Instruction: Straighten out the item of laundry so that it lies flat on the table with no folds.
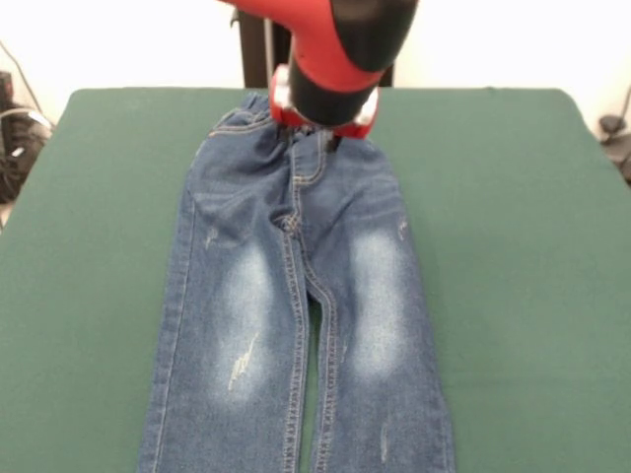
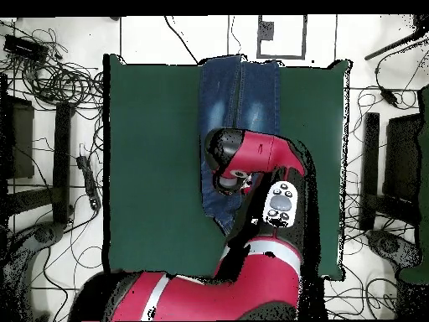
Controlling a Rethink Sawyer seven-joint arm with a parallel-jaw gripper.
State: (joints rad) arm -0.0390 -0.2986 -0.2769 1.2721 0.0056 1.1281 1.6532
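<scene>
Jeans (image 1: 296, 325) lying lengthwise down the middle of the table (image 1: 513, 246), front side up, waistband toward the pedestal edge, both legs stretching to the opposite edge and running out of the front view at the bottom. Looking mostly flat through the legs, faded thigh patches side by side, a narrow dark gap showing between the legs below the crotch. Bunching a little at the waistband, with creases across the hip on the picture's left and the corner of the waist there lifting into a small fold. Sitting well clear of both long side edges, green cloth showing wide on either hand.

Arm (image 1: 335, 49) coming down from above over the waistband, its red and black wrist covering the middle of the waist. Gripper (image 1: 328, 138) peeking out just below the wrist, right at the denim by the fly; impossible to tell how the tips are set, or whether pinching cloth at all.

From overhead, jeans (image 2: 239, 92) reaching the table's far edge, waist end vanishing under the arm (image 2: 251, 159), a bit of denim showing past it toward the robot's base.
</scene>
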